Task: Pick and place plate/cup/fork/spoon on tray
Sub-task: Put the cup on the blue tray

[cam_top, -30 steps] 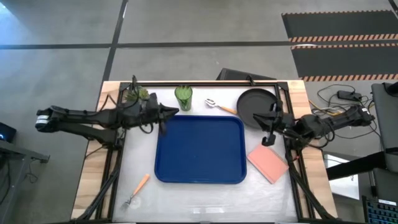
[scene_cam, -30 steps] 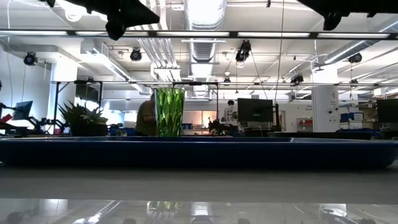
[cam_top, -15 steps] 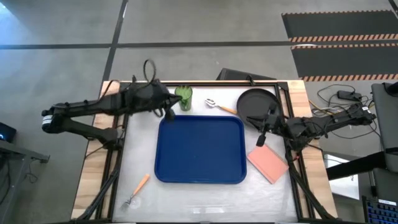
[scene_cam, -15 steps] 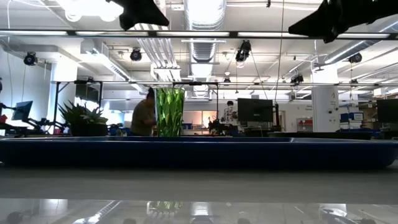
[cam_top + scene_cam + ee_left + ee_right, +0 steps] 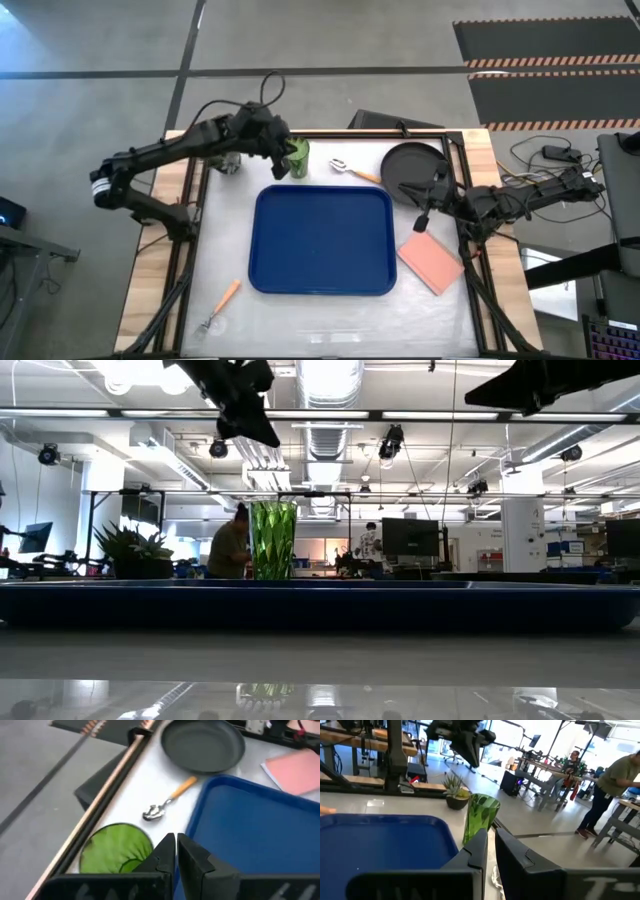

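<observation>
Blue tray (image 5: pixel 322 241) fills the counter's middle from above; my left gripper (image 5: pixel 279 165) hovers just beside the cup (image 5: pixel 296 157) at its 11 o'clock, my right gripper (image 5: pixel 422 218) beside the plate (image 5: pixel 411 169) at 2. Left wrist view: fingers (image 5: pixel 162 854) nearly closed, holding nothing, over cup (image 5: pixel 116 848). Right wrist view: fingers (image 5: pixel 476 847) likewise.
</observation>
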### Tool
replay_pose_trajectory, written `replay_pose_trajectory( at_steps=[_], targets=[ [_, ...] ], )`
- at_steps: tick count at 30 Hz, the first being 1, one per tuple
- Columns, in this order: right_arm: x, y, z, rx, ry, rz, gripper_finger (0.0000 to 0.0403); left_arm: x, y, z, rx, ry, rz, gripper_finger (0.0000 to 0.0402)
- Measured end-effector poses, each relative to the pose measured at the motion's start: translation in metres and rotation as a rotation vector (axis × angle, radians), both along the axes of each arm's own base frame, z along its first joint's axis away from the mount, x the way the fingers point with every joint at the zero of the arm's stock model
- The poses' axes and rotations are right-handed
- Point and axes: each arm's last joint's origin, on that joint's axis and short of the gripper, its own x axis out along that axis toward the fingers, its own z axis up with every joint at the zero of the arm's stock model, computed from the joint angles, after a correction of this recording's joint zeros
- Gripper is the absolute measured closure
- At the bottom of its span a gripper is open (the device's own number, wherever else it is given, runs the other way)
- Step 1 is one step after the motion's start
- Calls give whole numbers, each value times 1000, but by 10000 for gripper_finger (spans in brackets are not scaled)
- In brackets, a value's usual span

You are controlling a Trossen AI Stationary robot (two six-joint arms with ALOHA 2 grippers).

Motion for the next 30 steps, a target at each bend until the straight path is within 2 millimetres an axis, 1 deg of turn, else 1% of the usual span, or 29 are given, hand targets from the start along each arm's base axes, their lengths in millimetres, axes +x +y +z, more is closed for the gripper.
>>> replay_pose_trajectory(
  at_steps=[3,6,10,14,17,19,22,28,30],
  targets=[
    [0,0,0,-5,4,0,376,9,8,0,0,32,-57,392],
    [-1,0,0,-6,2,1,376,12,13,0,5,112,-92,362],
    [-1,0,0,-13,6,1,376,17,16,-6,26,152,-125,296],
    [-1,0,0,-15,8,1,376,17,16,-13,44,187,-158,224],
    [-1,0,0,-24,12,3,376,15,15,-16,76,220,-172,186],
    [-1,0,0,-30,14,3,376,14,15,-15,92,224,-188,174],
    [-1,0,0,-36,17,4,376,14,15,-18,101,232,-201,170],
    [-1,0,0,-36,18,4,376,18,18,-40,96,239,-200,169],
    [-1,0,0,-36,18,4,376,21,19,-44,107,223,-198,169]
  ],
)
